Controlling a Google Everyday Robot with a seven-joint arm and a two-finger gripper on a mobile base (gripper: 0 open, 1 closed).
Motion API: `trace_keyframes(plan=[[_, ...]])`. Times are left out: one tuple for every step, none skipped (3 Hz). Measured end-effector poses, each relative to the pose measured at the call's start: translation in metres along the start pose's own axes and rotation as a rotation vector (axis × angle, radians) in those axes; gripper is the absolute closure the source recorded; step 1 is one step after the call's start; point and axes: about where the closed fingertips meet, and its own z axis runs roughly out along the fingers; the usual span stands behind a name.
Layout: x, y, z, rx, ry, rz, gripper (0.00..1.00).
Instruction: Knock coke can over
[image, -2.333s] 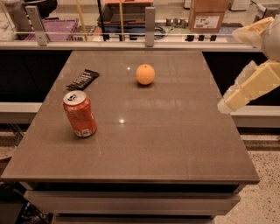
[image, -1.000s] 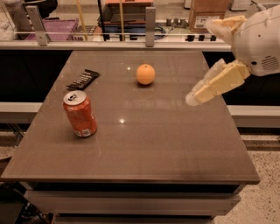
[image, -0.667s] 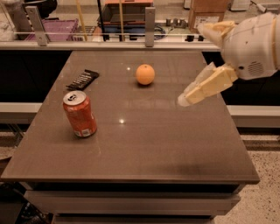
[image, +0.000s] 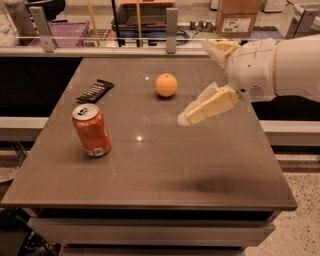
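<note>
**Gripper open and well short of the can; orange close to the line of approach**

Gripper (image: 193, 82) hangs above the right half of the table (image: 200, 170). Its two cream jaws are spread wide and hold nothing. The lower jaw slants down and to the left toward the tabletop, and the upper one sits back near the far rail. The white arm (image: 280, 67) enters from the right edge of the view.

The can (image: 91, 131) stands upright on the near left part of the table, well apart from the gripper. Its silver top is visible and nothing touches it. My reading is that the task is not yet done and the reach across the table is the step in hand.

Risks noted:

1. The orange (image: 166, 84) lies near the gripper, toward the far side. A sweep that drifts toward the back could set it rolling, possibly off the table.
2. The lower jaw angles down toward the surface. If it drops too low on the way across, it could scrape the tabletop.
3. A slow, low push near the base would probably slide the can upright rather than tip it. Contact high on the side looks more likely to topple it.
4. The can is close to the left edge. A hard strike to the left could send it off the table once it falls and rolls.
5. The snack bar (image: 95, 90) lies just behind the can, and a push aimed toward the back could drive the can onto it.
</note>
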Motion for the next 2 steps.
trace_keyframes(plan=[[-0.006, 0.010, 0.018, -0.007, -0.050, 0.024, 0.00], [-0.012, 0.024, 0.035, -0.006, -0.093, 0.046, 0.00]])
